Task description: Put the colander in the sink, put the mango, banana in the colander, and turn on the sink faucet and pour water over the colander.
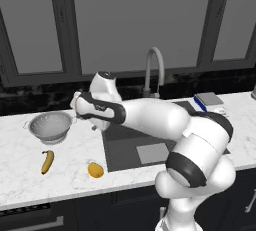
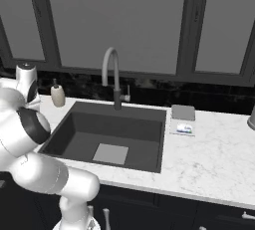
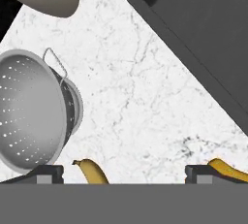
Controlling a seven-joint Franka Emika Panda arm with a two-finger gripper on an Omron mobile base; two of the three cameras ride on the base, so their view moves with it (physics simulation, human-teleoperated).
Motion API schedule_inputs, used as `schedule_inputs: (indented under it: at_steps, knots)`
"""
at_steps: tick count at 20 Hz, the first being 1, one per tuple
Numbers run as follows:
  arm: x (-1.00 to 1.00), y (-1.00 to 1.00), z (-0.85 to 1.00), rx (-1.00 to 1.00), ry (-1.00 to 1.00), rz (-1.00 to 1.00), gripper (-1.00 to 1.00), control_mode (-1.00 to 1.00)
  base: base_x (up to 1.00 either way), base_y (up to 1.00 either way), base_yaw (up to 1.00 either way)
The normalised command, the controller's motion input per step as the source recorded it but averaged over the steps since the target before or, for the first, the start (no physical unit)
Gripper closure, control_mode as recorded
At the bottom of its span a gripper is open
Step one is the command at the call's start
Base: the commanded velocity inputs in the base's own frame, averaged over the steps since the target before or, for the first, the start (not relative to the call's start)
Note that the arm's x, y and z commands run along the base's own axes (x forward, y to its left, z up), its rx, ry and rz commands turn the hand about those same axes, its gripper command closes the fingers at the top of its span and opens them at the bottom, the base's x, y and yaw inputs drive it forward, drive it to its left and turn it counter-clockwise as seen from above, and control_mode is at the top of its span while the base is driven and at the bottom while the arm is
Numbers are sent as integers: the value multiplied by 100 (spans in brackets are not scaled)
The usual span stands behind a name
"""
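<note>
- The colander (image 1: pixel 49 126) sits upright on the white marble counter (image 1: pixel 20 175), at about 9 o'clock from the sink (image 1: pixel 125 152) in the left base view, well outside the basin.
- The banana (image 1: pixel 47 161) lies on the counter at roughly 6 o'clock from the colander, near it but not touching.
- The mango (image 1: pixel 95 169) rests on the counter at about 3 o'clock from the banana, just beside the sink's front left corner.
- The sink faucet (image 1: pixel 154 70) stands behind the sink at its 12 o'clock, with its arched spout reaching over the basin; no water can be seen running.
- In the right base view the sink (image 2: pixel 112 132) holds no task item, with only the lighter square (image 2: pixel 111 154) at its bottom.
- A beige soap dispenser (image 2: pixel 58 94) stands at about 10 o'clock from the basin in that view.
- The arm reaches to the left over the counter between the colander and the sink.
- In the hand view the gripper (image 3: pixel 124 173) has its two finger tips spread wide apart, holding nothing.
- In that view the colander (image 3: pixel 34 109) lies at 9 o'clock, the banana (image 3: pixel 93 172) at 6 o'clock between the tips, and the mango (image 3: pixel 227 169) beside the right tip at 4 o'clock.
</note>
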Motion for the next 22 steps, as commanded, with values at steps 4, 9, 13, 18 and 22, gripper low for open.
schedule_inputs:
  at_steps: [4,9,13,18,22]
  knots:
    - [30,23,-14,-3,4,0,-100,-100,0,0,0]
    - [34,24,-33,-7,0,0,-100,-100,0,0,0]
    - [42,23,-30,-5,0,0,-100,-100,0,0,0]
    - [27,12,-16,0,0,0,-100,-100,0,0,0]
    - [22,12,-18,0,0,0,-100,-100,0,0,0]
